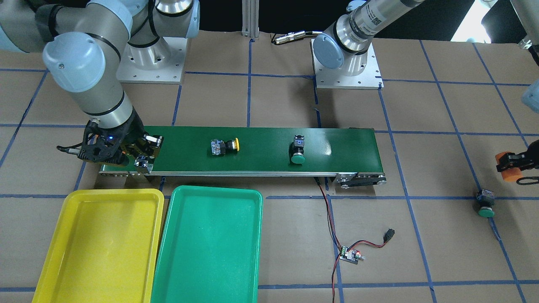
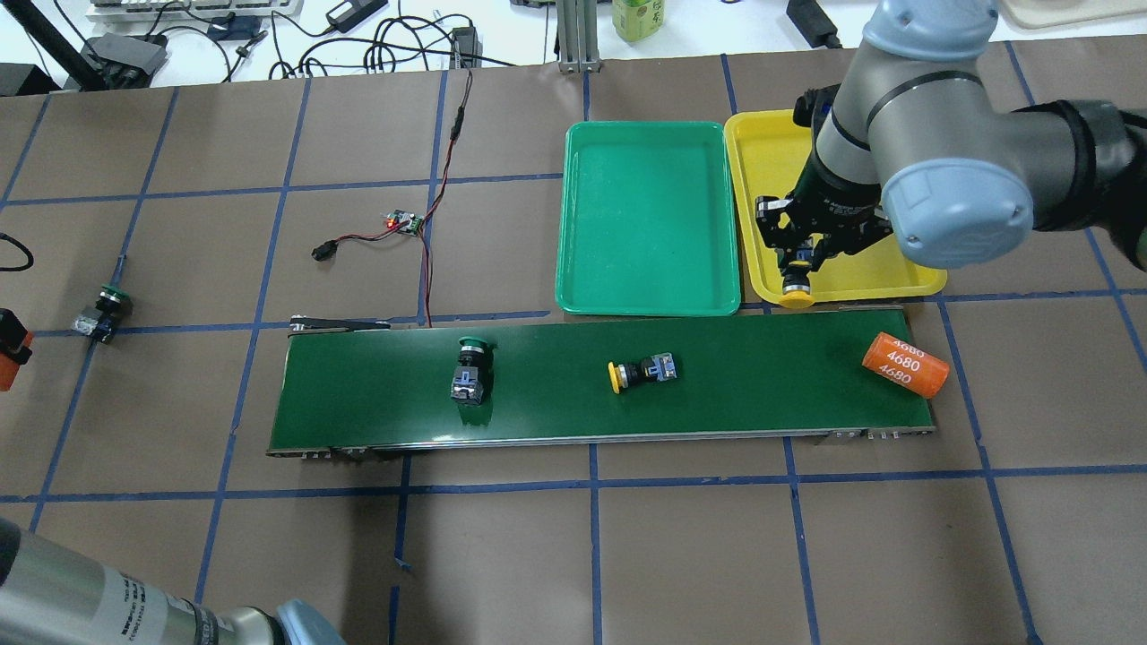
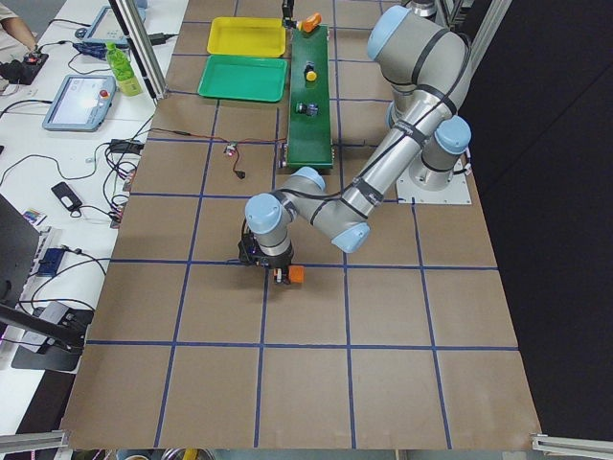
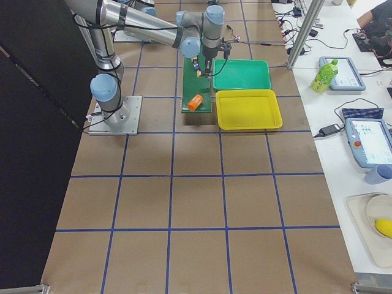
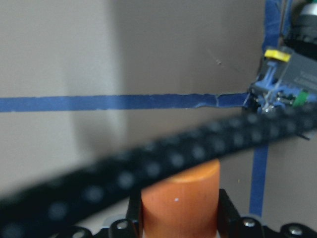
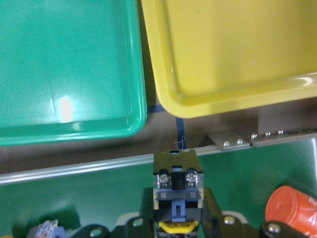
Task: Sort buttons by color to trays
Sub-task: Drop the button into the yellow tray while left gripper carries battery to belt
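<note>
The right hand (image 2: 797, 267) is clamped on a yellow button (image 6: 178, 186), held above the conveyor belt's (image 2: 556, 403) edge just beside the yellow tray (image 2: 762, 152). The green tray (image 2: 645, 215) lies alongside that one. An orange cylinder (image 2: 905, 365) lies on the belt end near this hand. Further along the belt are a second yellow button (image 2: 638, 372), on its side, and then a green button (image 2: 470, 367). Well apart, the left hand (image 5: 179, 210) grips another orange cylinder (image 5: 181, 183) over the counter (image 2: 627, 537), near a second green button (image 2: 103, 309).
</note>
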You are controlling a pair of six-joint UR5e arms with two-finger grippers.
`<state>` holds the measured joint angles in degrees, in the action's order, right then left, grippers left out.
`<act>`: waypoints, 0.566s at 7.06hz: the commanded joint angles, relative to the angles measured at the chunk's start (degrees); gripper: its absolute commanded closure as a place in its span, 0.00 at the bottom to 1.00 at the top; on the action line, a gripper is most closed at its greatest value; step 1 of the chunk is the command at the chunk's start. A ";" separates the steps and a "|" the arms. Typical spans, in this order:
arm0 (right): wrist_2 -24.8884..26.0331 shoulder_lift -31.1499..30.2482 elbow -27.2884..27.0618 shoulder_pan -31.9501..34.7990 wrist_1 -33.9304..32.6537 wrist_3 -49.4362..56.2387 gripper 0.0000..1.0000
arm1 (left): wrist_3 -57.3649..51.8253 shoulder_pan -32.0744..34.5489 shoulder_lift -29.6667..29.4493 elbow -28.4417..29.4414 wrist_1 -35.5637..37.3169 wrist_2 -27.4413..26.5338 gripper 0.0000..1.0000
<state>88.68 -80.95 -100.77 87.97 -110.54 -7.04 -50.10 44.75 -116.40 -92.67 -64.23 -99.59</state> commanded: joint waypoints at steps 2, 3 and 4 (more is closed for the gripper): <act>0.26 12.70 11.70 -6.39 -4.83 5.63 1.00 | 0.09 14.52 9.85 -3.38 -11.51 0.01 1.00; 0.26 16.84 14.00 -7.19 -5.56 6.24 1.00 | 0.18 19.10 13.10 -6.88 -12.05 2.44 1.00; 0.26 19.41 14.11 -7.29 -5.56 6.25 1.00 | -0.17 22.97 16.09 -10.66 -12.14 4.38 1.00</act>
<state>88.94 -65.73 -88.14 81.38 -115.45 -1.22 -50.02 62.41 -104.16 -99.06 -75.61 -97.47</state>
